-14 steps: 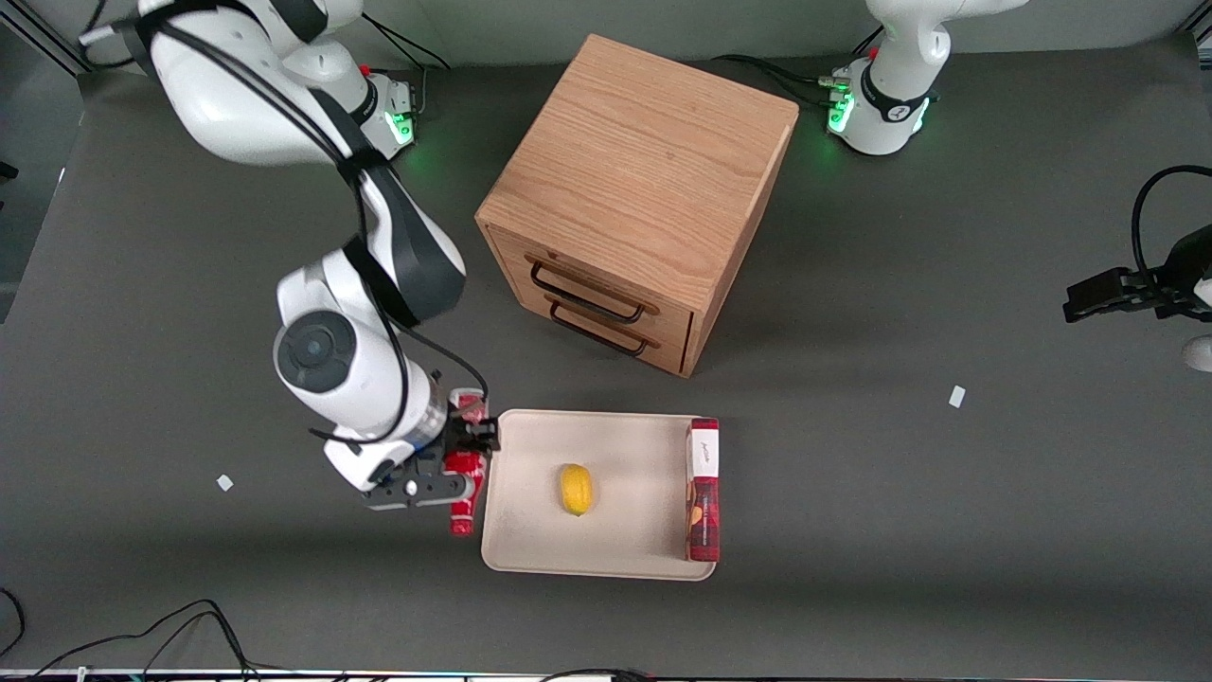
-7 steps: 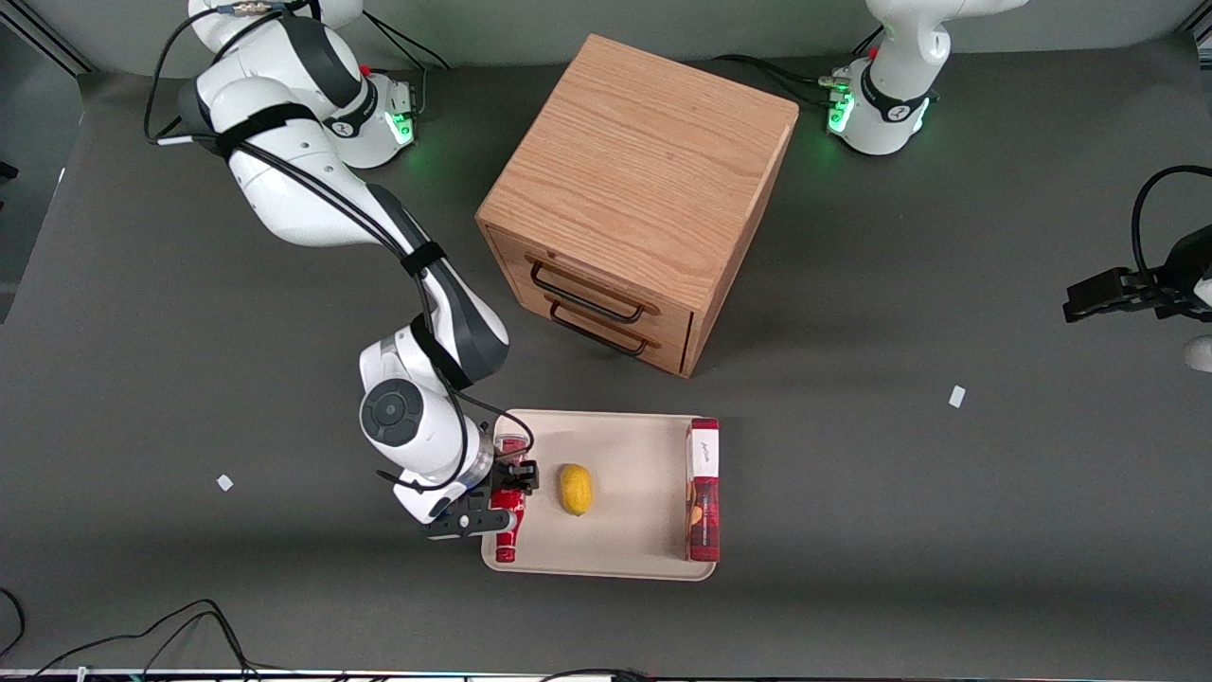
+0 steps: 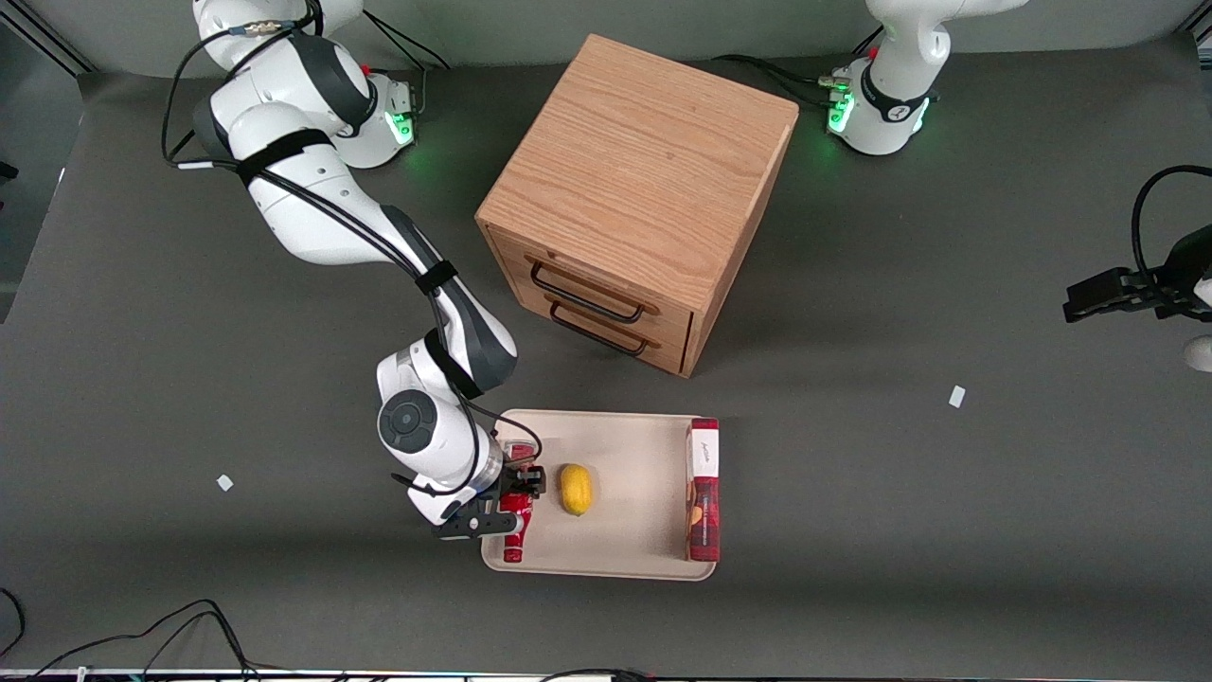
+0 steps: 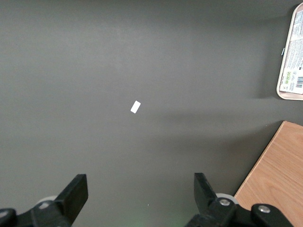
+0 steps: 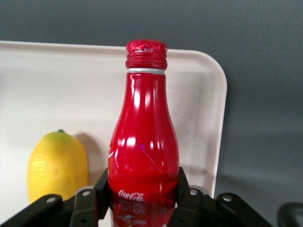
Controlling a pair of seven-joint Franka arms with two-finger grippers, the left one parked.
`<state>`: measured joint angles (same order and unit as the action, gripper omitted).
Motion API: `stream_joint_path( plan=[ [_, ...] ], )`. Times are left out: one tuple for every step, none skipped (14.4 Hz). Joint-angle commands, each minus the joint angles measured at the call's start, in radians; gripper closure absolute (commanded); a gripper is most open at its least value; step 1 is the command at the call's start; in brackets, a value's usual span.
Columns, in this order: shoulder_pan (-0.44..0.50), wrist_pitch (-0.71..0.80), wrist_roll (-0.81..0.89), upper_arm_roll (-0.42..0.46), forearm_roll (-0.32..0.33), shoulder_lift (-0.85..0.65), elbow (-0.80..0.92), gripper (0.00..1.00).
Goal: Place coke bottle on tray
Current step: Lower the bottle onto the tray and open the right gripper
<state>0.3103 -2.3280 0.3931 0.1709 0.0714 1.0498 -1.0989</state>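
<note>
The coke bottle (image 3: 515, 530) is a slim red bottle with white script and a red cap; it lies lengthwise in my gripper (image 3: 514, 497), cap end nearest the front camera. My gripper is shut on the bottle's body and holds it over the working arm's end of the beige tray (image 3: 625, 545). In the right wrist view the bottle (image 5: 144, 142) fills the middle, with black fingers (image 5: 102, 191) pressed against both sides, and the tray's rounded corner (image 5: 215, 94) shows beneath it. I cannot tell whether the bottle touches the tray floor.
A yellow lemon (image 3: 575, 489) lies on the tray beside the bottle, also in the right wrist view (image 5: 57, 165). A flat red box with a white end (image 3: 703, 490) lies along the tray's edge toward the parked arm. A wooden drawer cabinet (image 3: 634, 199) stands farther from the front camera.
My gripper has lowered the bottle toward the tray, close to the lemon. The lemon and the red box have not moved.
</note>
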Motion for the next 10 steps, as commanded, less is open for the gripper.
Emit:
stream_joint_path(
  plan=[
    [0.006, -0.027, 0.036, -0.002, 0.027, 0.026, 0.03, 0.66],
    [0.004, -0.03, 0.05, -0.002, 0.025, 0.026, 0.021, 0.48],
    [0.003, -0.039, 0.056, -0.004, 0.027, 0.026, 0.013, 0.42],
    [0.001, -0.042, 0.056, -0.004, 0.027, 0.026, 0.011, 0.4],
    [0.001, -0.042, 0.056, -0.004, 0.027, 0.026, 0.011, 0.27],
    [0.001, -0.047, 0.058, -0.002, 0.027, 0.026, 0.011, 0.02],
    [0.0, -0.059, 0.058, -0.004, 0.027, 0.026, 0.011, 0.0],
    [0.0, -0.067, 0.056, -0.004, 0.027, 0.026, 0.01, 0.0],
    [-0.002, -0.065, 0.056, -0.004, 0.027, 0.024, 0.011, 0.0],
    [-0.005, -0.065, 0.058, -0.004, 0.027, 0.016, 0.01, 0.0]
  ],
)
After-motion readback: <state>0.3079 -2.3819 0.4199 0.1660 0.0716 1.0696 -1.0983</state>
